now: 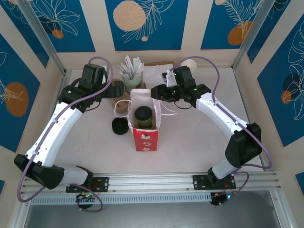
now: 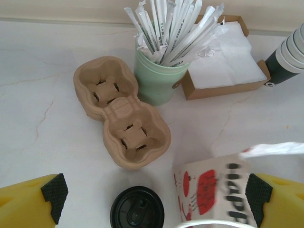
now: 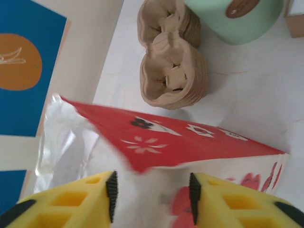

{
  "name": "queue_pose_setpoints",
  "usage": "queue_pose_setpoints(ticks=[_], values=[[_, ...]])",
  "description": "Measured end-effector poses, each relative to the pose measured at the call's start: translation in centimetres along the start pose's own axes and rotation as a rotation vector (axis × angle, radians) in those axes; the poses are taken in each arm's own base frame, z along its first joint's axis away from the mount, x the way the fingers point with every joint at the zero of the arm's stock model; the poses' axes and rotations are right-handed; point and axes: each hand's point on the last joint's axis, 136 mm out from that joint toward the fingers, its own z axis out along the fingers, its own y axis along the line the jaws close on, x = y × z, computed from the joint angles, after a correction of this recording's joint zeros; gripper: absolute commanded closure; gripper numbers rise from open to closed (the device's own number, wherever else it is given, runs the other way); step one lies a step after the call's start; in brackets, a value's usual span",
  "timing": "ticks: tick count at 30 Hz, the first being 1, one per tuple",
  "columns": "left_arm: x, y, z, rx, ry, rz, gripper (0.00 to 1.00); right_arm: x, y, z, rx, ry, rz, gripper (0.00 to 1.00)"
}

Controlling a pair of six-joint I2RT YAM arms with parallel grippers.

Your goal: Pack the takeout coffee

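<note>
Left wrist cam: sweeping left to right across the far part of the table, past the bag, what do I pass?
Cardboard cup carrier → green cup of straws → box of napkins → stack of paper cups.

A mock café counter (image 1: pixel 190 142) in a robot booth: wrapped straws (image 2: pixel 175 28), napkins (image 2: pixel 223 61), cup carrier (image 2: pixel 121 111), aluminium frame (image 1: pixel 44 40).

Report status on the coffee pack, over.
Left gripper open by bag. Right gripper open astride bag rim. Coffee upright inside bag. Black lids beside bag, no obstruction.
</note>
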Motion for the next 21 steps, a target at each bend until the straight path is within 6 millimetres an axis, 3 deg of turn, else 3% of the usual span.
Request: queue_pose_setpoints(ticks=[4, 14, 21], values=[[-0.5, 0.1, 0.5, -0.007, 0.002, -0.004, 0.02, -2.7, 0.0, -1.7, 0.014, -0.056, -0.004, 0.37], [-3.5, 1.3, 0.9, -0.032, -0.04, -0.054, 0.02, -9.5, 0.3, -7.3, 0.045, -0.232, -0.012, 0.36], [-5.7, 2.3, 2.7, -0.034, -0.037, -0.13, 0.04, -13.2, -1.6, -7.2, 0.086, -0.239, 0.119, 0.39]])
